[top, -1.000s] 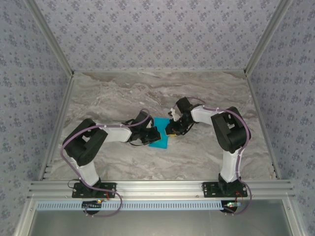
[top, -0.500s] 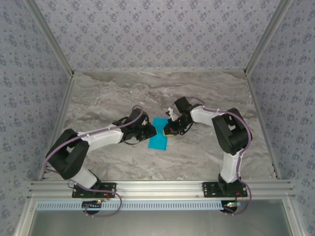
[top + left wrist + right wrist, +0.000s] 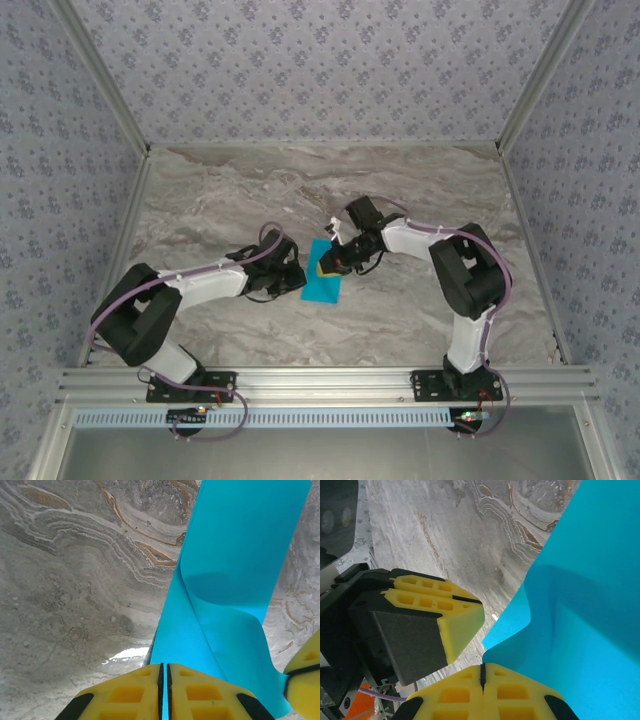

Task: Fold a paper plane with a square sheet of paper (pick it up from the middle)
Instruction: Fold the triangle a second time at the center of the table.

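Left wrist view puts the square sheet of paper (image 3: 235, 555) right ahead: a bright cyan band running away over the marble table (image 3: 65, 580), with one flap raised and curled over the rest rather than pressed flat. The left gripper (image 3: 164, 674) hovers just off the sheet's near edge, its yellow pads closed with a sliver of cyan in the seam between them. On the right wrist camera the right gripper (image 3: 482, 672) is likewise closed, and the sheet's edge runs into the line where its pads meet, so I take it to be holding the paper. From above, the sheet (image 3: 322, 290) lies between the two, the left gripper (image 3: 299, 274) at its left edge and the right gripper (image 3: 325, 266) over its far half. This looks like a fold partly made and not yet creased, so the plane is far from done. The next move probably calls for carrying the raised flap across until its edges line up, then pressing it down – gently, since thin paper held at one point could buckle or tear. Nothing around the sheet serves as a container; it rests on the bare table.
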Motion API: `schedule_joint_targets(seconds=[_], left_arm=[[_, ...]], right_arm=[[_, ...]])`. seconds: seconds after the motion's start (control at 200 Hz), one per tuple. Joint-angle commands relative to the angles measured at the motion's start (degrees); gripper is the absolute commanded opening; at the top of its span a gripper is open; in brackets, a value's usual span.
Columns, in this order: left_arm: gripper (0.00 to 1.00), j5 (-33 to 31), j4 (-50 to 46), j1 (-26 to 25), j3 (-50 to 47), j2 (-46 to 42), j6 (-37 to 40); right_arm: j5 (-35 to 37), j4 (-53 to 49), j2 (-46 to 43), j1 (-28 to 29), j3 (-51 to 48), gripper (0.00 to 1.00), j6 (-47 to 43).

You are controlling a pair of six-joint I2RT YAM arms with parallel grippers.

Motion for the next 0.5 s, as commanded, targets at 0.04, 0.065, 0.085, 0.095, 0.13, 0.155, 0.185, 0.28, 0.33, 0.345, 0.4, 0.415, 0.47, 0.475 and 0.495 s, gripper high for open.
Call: schedule_joint_targets(seconds=[0.04, 0.065, 0.085, 0.095, 0.13, 0.155, 0.185, 0.28, 0.33, 0.345, 0.4, 0.415, 0.47, 0.475, 0.495], left_arm=[[0.13, -0.35, -0.53, 0.20, -0.05, -0.30, 0.01], [0.13, -0.26, -0.45, 0.14, 0.03, -0.34, 0.02], [0.13, -0.19, -0.45, 0.19, 0.04, -0.38, 0.02], [0.13, -0.16, -0.45, 0.16, 0.04, -0.38, 0.02], [0.13, -0.18, -0.38, 0.18, 0.04, -0.37, 0.03], [0.13, -0.11, -0.36, 0.14, 0.10, -0.36, 0.02], [0.13, -0.05, -0.28, 0.15, 0.12, -0.33, 0.02], [0.13, -0.30, -0.33, 0.16, 0.11, -0.32, -0.02], [0.13, -1.04, -0.91, 0.19, 0.06, -0.44, -0.26], [0.13, -1.38, -1.32, 0.14, 0.09, -0.54, -0.45], [0.12, -3.39, -2.63, 0.17, -0.02, -1.12, -1.10], [0.11, -4.02, -2.93, 0.16, -0.22, -1.30, -1.32], [0.11, -6.11, -4.12, 0.30, -0.63, -2.35, -2.13], [0.11, -6.35, -4.22, 0.25, -0.64, -2.42, -2.20], [0.11, -7.13, -4.65, 0.23, -0.76, -2.76, -2.40]], right_arm=[[-0.91, -0.44, 2.67, -0.28, 0.42, 0.05, 0.59], [-0.85, -0.28, 2.84, -0.43, 0.30, 0.05, 0.63], [-0.89, -0.08, 2.89, -0.65, 0.16, 0.05, 0.76], [-0.95, 0.02, 2.89, -0.72, 0.06, 0.05, 0.89], [-1.21, 0.30, 2.89, -0.82, -0.14, 0.05, 0.99], [-1.37, 0.44, 2.89, -0.90, -0.22, 0.05, 0.96], [-1.58, 0.54, 2.97, -0.94, -0.32, 0.05, 1.09], [-3.81, 0.91, 3.17, -0.43, -0.34, 0.05, 1.09], [-4.96, 0.97, 3.24, 0.19, -0.16, 0.05, 0.91], [-5.20, 0.98, 3.24, 0.39, -0.10, 0.06, 0.80], [-5.52, 0.40, 3.24, 1.23, 0.10, 0.06, 0.14], [-5.54, 0.11, 3.24, 1.48, 0.23, 0.06, -0.10], [-5.55, -0.75, 3.54, 2.16, 0.68, 0.06, -0.95], [-5.50, -0.91, 3.57, 2.24, 0.70, 0.05, -1.00], [-5.47, -1.09, 3.74, 2.37, 0.81, 0.06, -1.12]])
